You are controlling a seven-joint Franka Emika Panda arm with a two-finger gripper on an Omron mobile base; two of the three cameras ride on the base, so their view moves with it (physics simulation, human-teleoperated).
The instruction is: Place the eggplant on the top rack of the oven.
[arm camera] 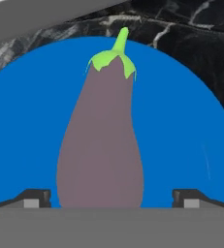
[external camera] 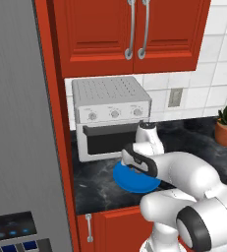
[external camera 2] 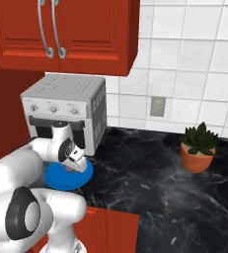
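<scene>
Two fingertips of the tool (arm camera: pixel 111 202) straddle the eggplant (arm camera: pixel 101 145) fully open, empty; off-centre closing could roll it across the plate (arm camera: pixel 181 121).

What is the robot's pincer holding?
Nothing yet. The pincer is open, one fingertip on each side of the eggplant, which lies on the blue plate.

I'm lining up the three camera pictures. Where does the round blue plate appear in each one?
Left base view: the round blue plate lies low and centre on the black marble counter, partly behind the white arm.
Right base view: lower left, under the gripper.
Hand view: it spans most of the picture, bearing the purple eggplant.
Shared landmark: the white knobbed toaster oven just behind the plate.
</scene>
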